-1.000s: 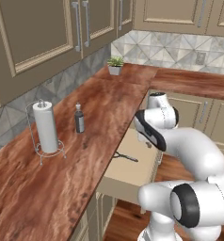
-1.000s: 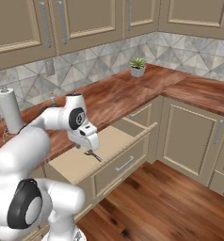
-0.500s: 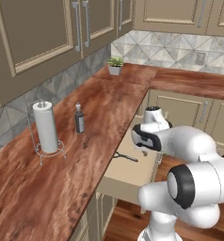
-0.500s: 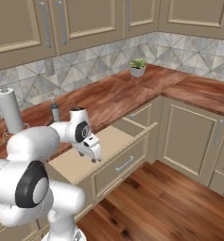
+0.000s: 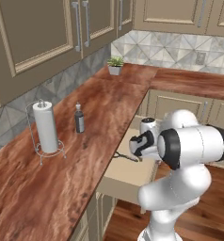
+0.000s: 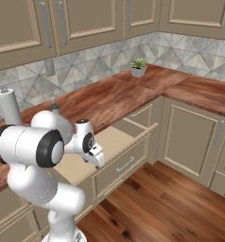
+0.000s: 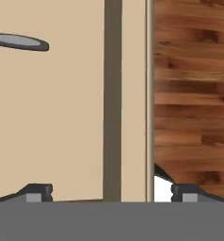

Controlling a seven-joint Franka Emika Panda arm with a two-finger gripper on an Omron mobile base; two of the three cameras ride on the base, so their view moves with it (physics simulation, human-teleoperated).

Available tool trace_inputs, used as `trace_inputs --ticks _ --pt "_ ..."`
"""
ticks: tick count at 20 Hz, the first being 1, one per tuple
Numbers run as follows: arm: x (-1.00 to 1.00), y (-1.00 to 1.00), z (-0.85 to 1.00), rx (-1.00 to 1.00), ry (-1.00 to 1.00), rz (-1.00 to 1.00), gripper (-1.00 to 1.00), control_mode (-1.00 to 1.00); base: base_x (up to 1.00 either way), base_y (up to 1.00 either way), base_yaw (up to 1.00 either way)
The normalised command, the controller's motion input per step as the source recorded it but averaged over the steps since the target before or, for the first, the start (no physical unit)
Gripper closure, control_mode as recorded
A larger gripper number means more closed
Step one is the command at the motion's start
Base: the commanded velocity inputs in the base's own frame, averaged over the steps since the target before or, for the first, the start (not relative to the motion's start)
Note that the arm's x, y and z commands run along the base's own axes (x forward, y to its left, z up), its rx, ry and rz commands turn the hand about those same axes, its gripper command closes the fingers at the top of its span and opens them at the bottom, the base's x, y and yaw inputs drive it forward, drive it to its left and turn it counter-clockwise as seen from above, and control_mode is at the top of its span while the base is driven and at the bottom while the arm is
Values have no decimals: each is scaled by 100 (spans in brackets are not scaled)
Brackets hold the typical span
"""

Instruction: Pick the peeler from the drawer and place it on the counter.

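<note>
The bench (image 5: 95, 122) runs beside the open drawer (image 5: 132, 172). The pincer (image 7: 111, 192) hangs spread and empty. The peeler (image 5: 126, 157) lies on the drawer floor (likely light, stiff, slippery); its slim handle looks best to pinch.

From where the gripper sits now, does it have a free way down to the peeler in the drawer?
Probably yes. The drawer is pulled open, the peeler lies bare on its floor, and the gripper hangs open just beside it with nothing between them.

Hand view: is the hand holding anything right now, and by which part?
Nothing is held. The hand is open over the drawer; the peeler lies apart.
</note>
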Motion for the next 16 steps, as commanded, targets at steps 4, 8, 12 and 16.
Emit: trace_inputs --ticks 4,8,12,16 --pt "9 -26 -78 0 0 0 -100 -100 0 0 0" --pt "-72 -84 -68 0 0 0 -100 -100 0 0 0" --pt "-100 -100 -34 2 -7 0 -100 -100 0 0 0" --pt "-100 -100 -7 8 -16 0 -100 -100 0 0 0"
